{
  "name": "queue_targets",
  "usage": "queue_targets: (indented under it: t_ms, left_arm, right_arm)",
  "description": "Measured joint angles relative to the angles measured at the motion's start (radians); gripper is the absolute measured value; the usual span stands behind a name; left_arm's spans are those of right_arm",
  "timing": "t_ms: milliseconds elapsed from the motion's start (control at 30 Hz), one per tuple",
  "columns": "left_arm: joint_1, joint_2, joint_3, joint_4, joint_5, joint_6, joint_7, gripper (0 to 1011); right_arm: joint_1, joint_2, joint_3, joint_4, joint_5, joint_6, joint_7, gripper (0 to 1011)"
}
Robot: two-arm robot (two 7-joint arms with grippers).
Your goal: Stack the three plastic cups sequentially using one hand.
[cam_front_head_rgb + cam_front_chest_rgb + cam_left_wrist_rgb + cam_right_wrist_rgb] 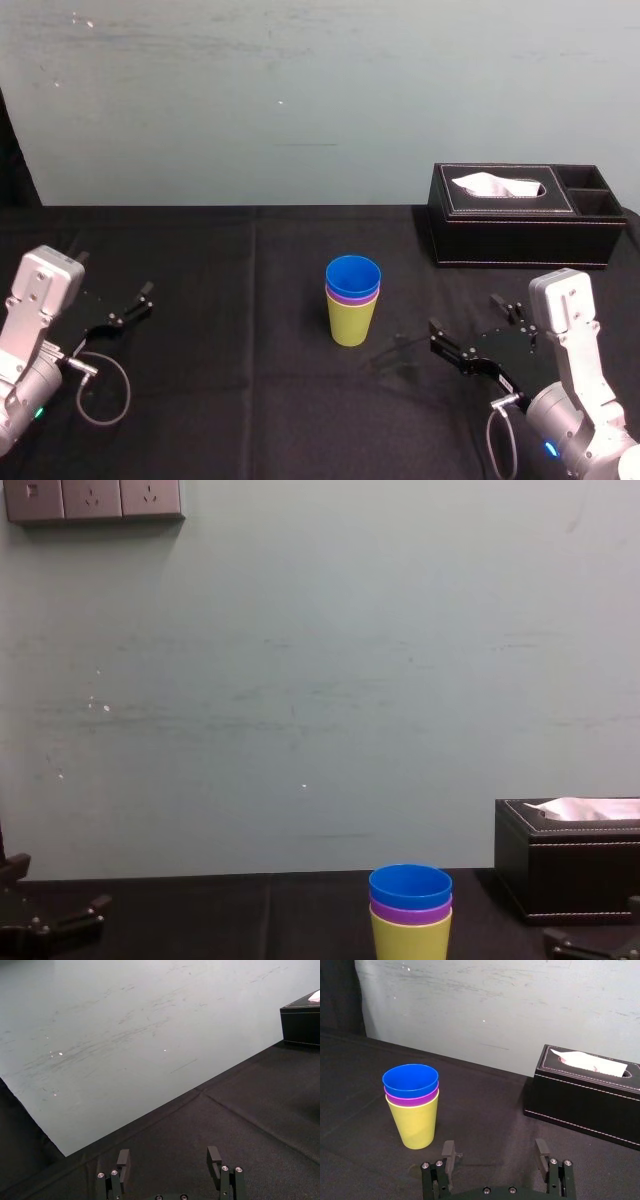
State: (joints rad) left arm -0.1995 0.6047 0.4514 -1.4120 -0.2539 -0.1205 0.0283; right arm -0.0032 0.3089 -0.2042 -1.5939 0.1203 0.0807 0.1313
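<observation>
Altogether three nested cups (353, 300), one tissue box (520, 215)

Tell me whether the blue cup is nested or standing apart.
Nested. The blue cup sits upright inside the purple cup, itself inside the yellow-green cup; just the rim bands of the upper two show.

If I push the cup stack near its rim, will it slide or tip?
Probably tips: the stack tapers, narrowest at the base of the yellow-green cup, widest at the blue cup on top. Likely light, being nested plastic. The black cloth may drag on it rather than let it slide.
</observation>
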Motion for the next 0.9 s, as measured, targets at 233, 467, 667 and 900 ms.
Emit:
queue_targets:
  t_ms: [233,467,667,900]
  left_arm:
    - [0.000,0.000,0.000,0.000,0.000,0.000,0.000,1000]
    - [0.000,0.000,0.000,0.000,0.000,0.000,0.000,1000]
    - [0.000,0.000,0.000,0.000,0.000,0.000,0.000,1000]
    - [0.000,0.000,0.000,0.000,0.000,0.000,0.000,1000]
  right_arm:
    - [0.000,0.000,0.000,0.000,0.000,0.000,0.000,1000]
    - [0.000,0.000,0.000,0.000,0.000,0.000,0.000,1000]
    - [0.000,0.000,0.000,0.000,0.000,0.000,0.000,1000]
    - [0.000,0.000,0.000,0.000,0.000,0.000,0.000,1000]
